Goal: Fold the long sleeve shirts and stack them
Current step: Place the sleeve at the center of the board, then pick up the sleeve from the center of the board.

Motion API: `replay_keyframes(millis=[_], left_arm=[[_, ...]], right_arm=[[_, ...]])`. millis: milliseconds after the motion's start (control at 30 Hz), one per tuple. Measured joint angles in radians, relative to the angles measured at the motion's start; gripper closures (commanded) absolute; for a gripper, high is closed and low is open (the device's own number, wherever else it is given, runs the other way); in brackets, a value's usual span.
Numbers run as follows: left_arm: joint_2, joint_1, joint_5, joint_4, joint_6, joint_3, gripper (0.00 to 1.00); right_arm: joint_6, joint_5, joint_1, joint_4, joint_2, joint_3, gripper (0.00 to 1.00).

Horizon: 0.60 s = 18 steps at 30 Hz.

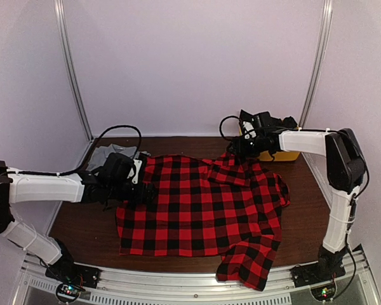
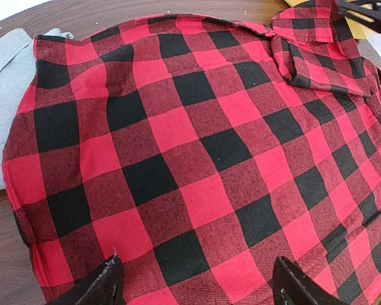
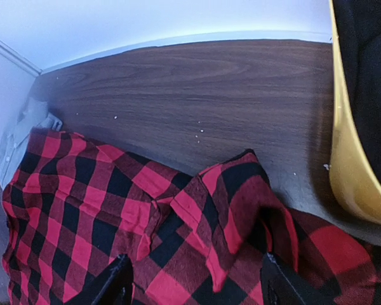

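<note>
Top external view: a dark brown wooden surface [image 1: 82, 229] carries a large red-and-black buffalo-check flannel shirt [image 1: 203, 203], spread flat over the middle and right of it. One rumpled part of the shirt drapes over the near edge towards the right corner. Its far right part lies bunched and folded over near the far right corner.

A plain grey collared shirt [image 1: 105, 154] lies folded at the far left corner, touching the flannel's left edge. In the left wrist view the grey cloth [image 2: 6, 95] shows just beside that edge.

A yellow plastic bin [image 1: 286, 154] stands at the far right corner. The right wrist view shows its yellow wall [image 3: 349, 190] close to the flannel's folded part, with something dark inside.

The left hand [image 2: 197, 292] hovers over the flannel's left part. Its black fingers [image 2: 105, 286] are spread wide, with nothing between them but the flat cloth below.

The right hand [image 3: 200, 286] is over the bunched far right part of the flannel. Its fingers [image 3: 117, 286] stand apart, one on either side of a raised fold, and pinch nothing.
</note>
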Motion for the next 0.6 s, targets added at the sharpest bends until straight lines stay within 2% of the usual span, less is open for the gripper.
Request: replay_keyframes(millis=[67, 167, 367, 600], left_arm=[[0.0, 0.0, 0.001, -0.004, 0.001, 0.0, 0.11], [-0.005, 0.0, 0.001, -0.007, 0.001, 0.001, 0.04], [-0.036, 0.0, 0.001, -0.014, 0.0, 0.002, 0.02], [-0.04, 0.0, 0.016, -0.038, -0.002, 0.026, 0.02]], right_arm=[[-0.003, 0.01, 0.0, -0.009, -0.084, -0.056, 0.22], [-0.013, 0.029, 0.0, -0.006, -0.224, -0.155, 0.19], [-0.001, 0.073, 0.027, -0.013, -0.526, -0.434, 0.19], [0.101, 0.144, 0.223, -0.094, -0.801, -0.734, 0.21]])
